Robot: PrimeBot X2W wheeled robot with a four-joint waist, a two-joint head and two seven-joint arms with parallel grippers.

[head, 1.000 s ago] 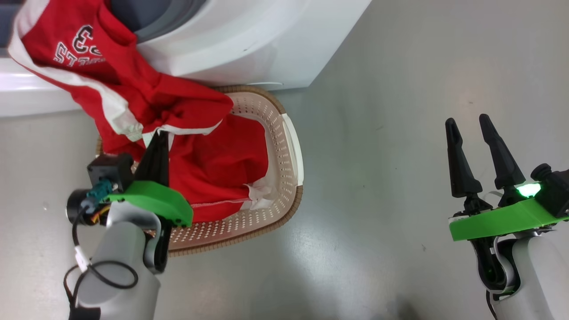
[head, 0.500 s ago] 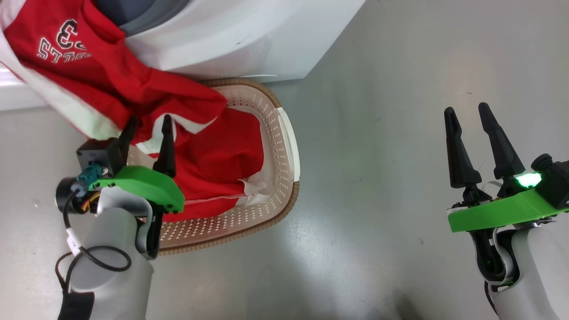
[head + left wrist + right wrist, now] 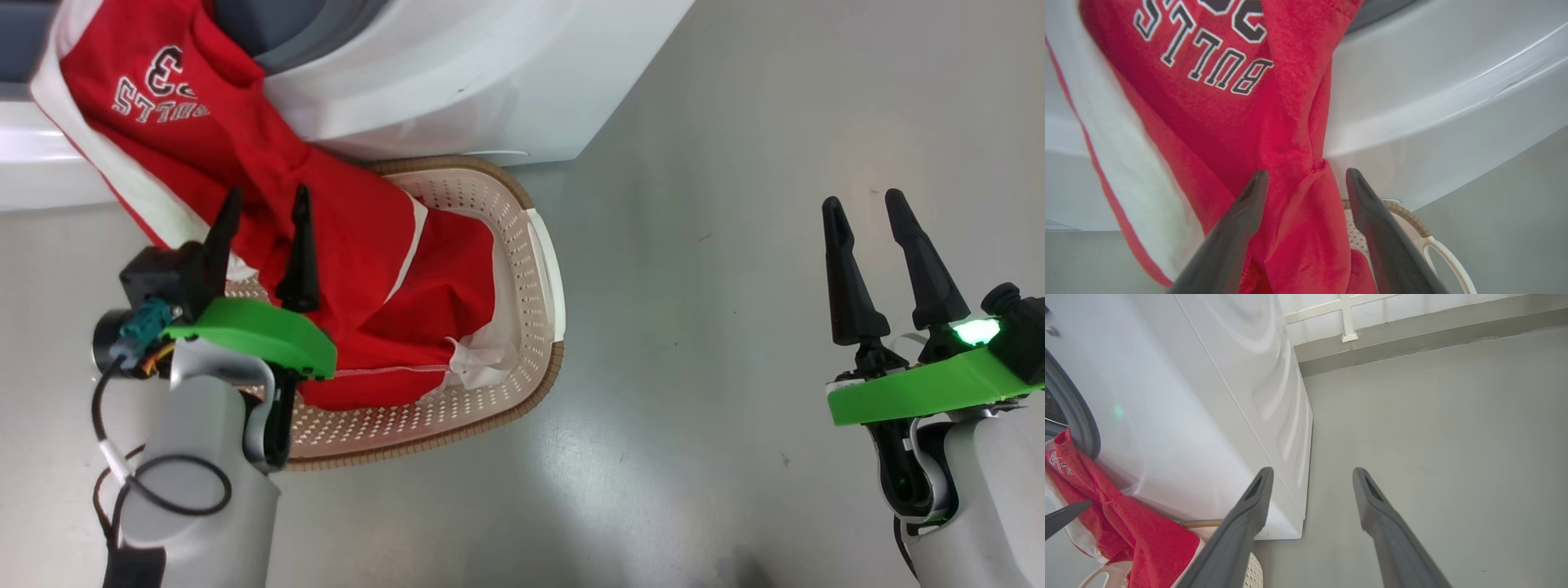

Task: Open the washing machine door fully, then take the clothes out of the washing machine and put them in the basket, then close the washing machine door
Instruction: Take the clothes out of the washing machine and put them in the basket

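Observation:
Red clothes [image 3: 351, 245] with white stripes hang from the washing machine [image 3: 490, 73] mouth down into the basket [image 3: 543, 269] on the floor. The upper garment carries lettering [image 3: 1216, 61]. My left gripper [image 3: 265, 192] is open over the basket's left side. The red cloth [image 3: 1298, 228] hangs loose between its fingers and is not pinched. My right gripper [image 3: 861, 200] is open and empty over bare floor, far to the right. The washing machine [image 3: 1208, 396] side and the draped clothes [image 3: 1139, 531] also appear in the right wrist view. The washing machine door is out of view.
The grey rubber ring [image 3: 1079, 416] edges the machine's mouth. A grey floor [image 3: 735, 163] stretches right of the basket and machine. A white wall base [image 3: 1412, 318] lies beyond the machine. The basket's white handle [image 3: 1439, 249] sits at its far right end.
My left gripper has gone from shut on the red garment to open, and the cloth has dropped lower into the basket. The head camera has shifted slightly. The right arm has stayed put.

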